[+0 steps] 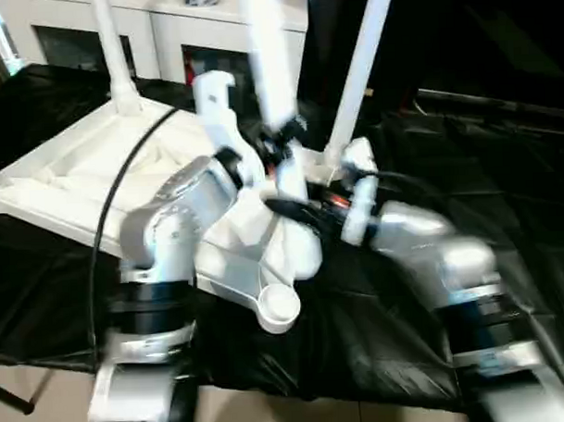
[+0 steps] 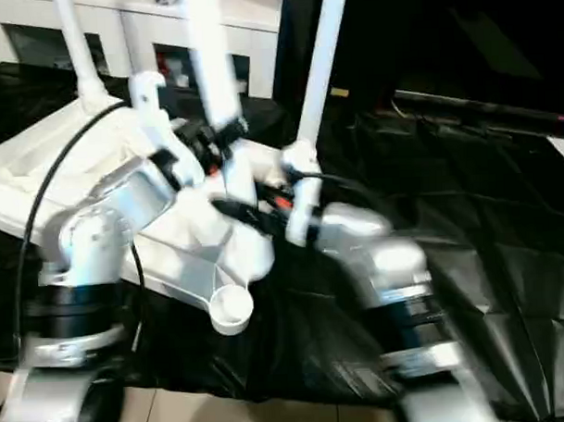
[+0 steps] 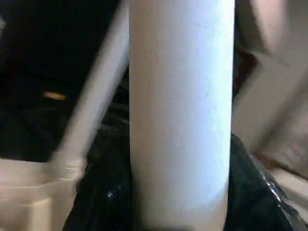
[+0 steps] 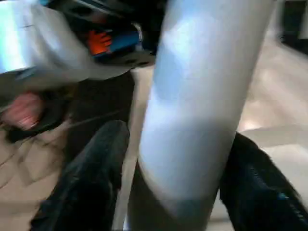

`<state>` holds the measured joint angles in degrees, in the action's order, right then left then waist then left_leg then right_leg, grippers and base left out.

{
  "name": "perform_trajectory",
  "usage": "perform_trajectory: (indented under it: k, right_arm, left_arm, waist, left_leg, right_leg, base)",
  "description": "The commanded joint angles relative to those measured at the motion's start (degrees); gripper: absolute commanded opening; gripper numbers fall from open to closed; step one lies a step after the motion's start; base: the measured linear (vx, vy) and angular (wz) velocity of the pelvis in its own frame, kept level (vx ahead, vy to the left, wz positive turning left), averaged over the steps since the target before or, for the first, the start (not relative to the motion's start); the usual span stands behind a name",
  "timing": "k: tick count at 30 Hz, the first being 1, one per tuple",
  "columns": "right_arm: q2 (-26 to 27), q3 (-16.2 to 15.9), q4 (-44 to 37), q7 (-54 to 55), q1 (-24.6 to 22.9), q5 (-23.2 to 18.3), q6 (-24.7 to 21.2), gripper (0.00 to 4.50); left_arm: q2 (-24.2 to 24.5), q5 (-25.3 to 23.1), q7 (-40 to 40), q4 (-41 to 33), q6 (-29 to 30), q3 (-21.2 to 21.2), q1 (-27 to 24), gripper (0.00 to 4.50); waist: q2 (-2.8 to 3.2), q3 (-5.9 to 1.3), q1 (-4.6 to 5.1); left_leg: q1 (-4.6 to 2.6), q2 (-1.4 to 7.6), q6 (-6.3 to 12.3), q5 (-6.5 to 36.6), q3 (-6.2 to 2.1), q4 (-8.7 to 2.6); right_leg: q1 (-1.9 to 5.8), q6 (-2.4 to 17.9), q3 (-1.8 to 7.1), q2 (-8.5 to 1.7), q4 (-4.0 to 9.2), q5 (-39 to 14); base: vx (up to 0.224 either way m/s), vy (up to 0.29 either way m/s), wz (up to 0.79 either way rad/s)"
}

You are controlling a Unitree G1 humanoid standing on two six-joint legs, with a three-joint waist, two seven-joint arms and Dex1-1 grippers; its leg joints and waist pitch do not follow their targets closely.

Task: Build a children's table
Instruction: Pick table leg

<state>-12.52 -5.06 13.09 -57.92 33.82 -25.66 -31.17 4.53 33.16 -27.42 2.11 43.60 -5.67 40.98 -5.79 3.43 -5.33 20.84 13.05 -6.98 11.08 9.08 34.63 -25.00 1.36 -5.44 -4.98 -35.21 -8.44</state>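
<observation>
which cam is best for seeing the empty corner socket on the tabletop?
Left eye view: the empty corner socket sits in open sight at the near corner of the tabletop, its round opening facing up. The right eye view shows it nearly as well. Both wrist views look at the held leg close up, not this socket.

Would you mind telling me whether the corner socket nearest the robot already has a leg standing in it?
No, the nearest corner socket of the tabletop shows as an open round cup with nothing standing in it.
</observation>
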Motion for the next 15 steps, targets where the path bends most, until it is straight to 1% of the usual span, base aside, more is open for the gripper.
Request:
perform_trajectory:
  k: [1, 2, 3, 5, 6, 7, 9, 10, 11, 13, 15]
  right_arm:
    - [-1.3, -0.8, -1.5, -3.7, 0.9, -1.3, -1.1, 3.28]
    - [-2.4, -1.4, -1.4, -5.6, 0.9, -1.5, -1.6, 3.37]
    - [-4.1, -2.2, -1.4, -8.6, 0.9, -1.8, -2.2, 3.42]
    - [-6.1, -3.3, -1.3, -12.2, 1.0, -2.1, -2.7, 3.50]
    - [-6.1, -3.3, -1.3, -12.2, 1.0, -2.1, -2.7, 3.72]
    - [-6.8, -3.7, -1.3, -13.6, 1.0, -2.3, -2.9, 3.78]
    - [-8.0, -4.6, -1.6, -16.0, 0.9, -2.7, -3.3, 3.78]
    - [-8.4, -4.9, -1.7, -16.9, 0.9, -2.8, -3.5, 3.58]
    - [-8.5, -5.2, -2.1, -17.6, 0.7, -3.1, -3.9, 3.50]
    - [-8.5, -5.6, -2.6, -18.3, 0.4, -3.7, -4.7, 3.31]
    - [-8.5, -5.8, -2.9, -18.7, 0.3, -4.0, -5.1, 3.31]
  left_arm:
    - [0.1, 1.4, -3.6, -1.2, 0.4, 1.7, 0.6, 1.82]
    - [0.8, 2.0, -5.5, -1.0, 0.4, 1.7, 0.6, 1.82]
    - [1.9, 3.2, -8.8, -1.0, 0.6, 1.8, 0.7, 1.82]
    - [3.5, 5.2, -14.0, -1.4, 0.8, 2.2, 0.7, 1.82]
    - [3.5, 5.2, -14.0, -1.4, 0.8, 2.2, 0.7, 1.82]
    - [4.1, 6.6, -16.4, -1.8, 1.0, 2.3, 0.6, 1.82]
    - [5.3, 9.1, -21.1, -3.1, 1.7, 2.9, 0.2, 1.82]
    - [5.7, 9.9, -22.7, -3.6, 2.0, 3.3, 0.0, 1.82]
    - [5.8, 10.8, -23.8, -4.2, 2.5, 3.4, -0.2, 1.82]
    - [5.4, 11.8, -24.2, -4.7, 3.0, 3.3, -0.4, 1.82]
    - [5.3, 12.1, -24.4, -4.7, 3.1, 3.3, -0.5, 1.82]
  waist:
    - [1.04, -4.60, -0.11]
    - [0.80, -4.62, -0.10]
    - [0.88, -4.58, -0.10]
    - [0.98, -4.51, -0.14]
    - [0.92, -4.53, -0.14]
    - [0.84, -4.49, -0.07]
    - [0.55, -4.50, -0.04]
    - [0.51, -4.50, -0.04]
    - [0.62, -4.49, -0.04]
    - [0.69, -4.47, 0.03]
    - [0.65, -4.46, 0.03]
  left_leg:
    - [0.15, -0.28, 2.14, 3.6, 0.97, -3.53]
    - [0.15, -0.31, 2.06, 3.6, 1.01, -3.51]
    - [0.16, -0.34, 1.99, 4.0, 0.98, -3.53]
    - [0.11, -0.31, 1.79, 5.0, 0.99, -3.56]
    - [0.12, -0.28, 1.59, 5.6, 0.95, -3.60]
    - [0.12, -0.32, 1.40, 5.9, 0.96, -3.59]
    - [0.10, -0.29, 1.21, 6.0, 0.99, -3.55]
    - [0.17, -0.21, 1.21, 5.7, 0.95, -3.59]
    - [0.07, -0.14, 1.16, 5.7, 0.96, -3.61]
    - [0.11, -0.07, 1.18, 5.7, 0.97, -3.58]
    - [0.12, -0.14, 1.12, 5.9, 1.00, -3.53]
  right_leg:
    - [4.82, 8.9, 2.54, -2.18, 3.04, -7.7]
    - [4.84, 9.3, 2.51, -2.22, 3.11, -7.7]
    - [4.93, 9.5, 2.46, -2.19, 3.20, -8.4]
    - [4.86, 9.4, 2.44, -2.27, 3.42, -10.1]
    - [4.95, 9.3, 2.43, -2.29, 3.41, -10.9]
    - [4.91, 9.2, 2.39, -2.27, 3.48, -11.3]
    - [4.87, 9.2, 2.40, -2.31, 3.50, -12.2]
    - [4.90, 9.4, 2.43, -2.34, 3.36, -12.1]
    - [4.82, 9.6, 2.45, -2.35, 3.34, -12.1]
    - [4.80, 10.3, 2.44, -2.30, 3.20, -10.9]
    - [4.81, 10.1, 2.44, -2.27, 3.26, -11.3]
  base:
    - [0.000, 0.000, 0.00]
    - [0.000, 0.000, 0.00]
    - [0.000, 0.000, 0.00]
    - [0.000, 0.000, 0.00]
    - [0.000, 0.000, 0.00]
    - [0.000, 0.000, 0.00]
    - [0.000, 0.000, 0.00]
    - [0.000, 0.000, 0.00]
    - [0.000, 0.000, 0.00]
    - [0.000, 0.000, 0.00]
    - [0.000, 0.000, 0.00]
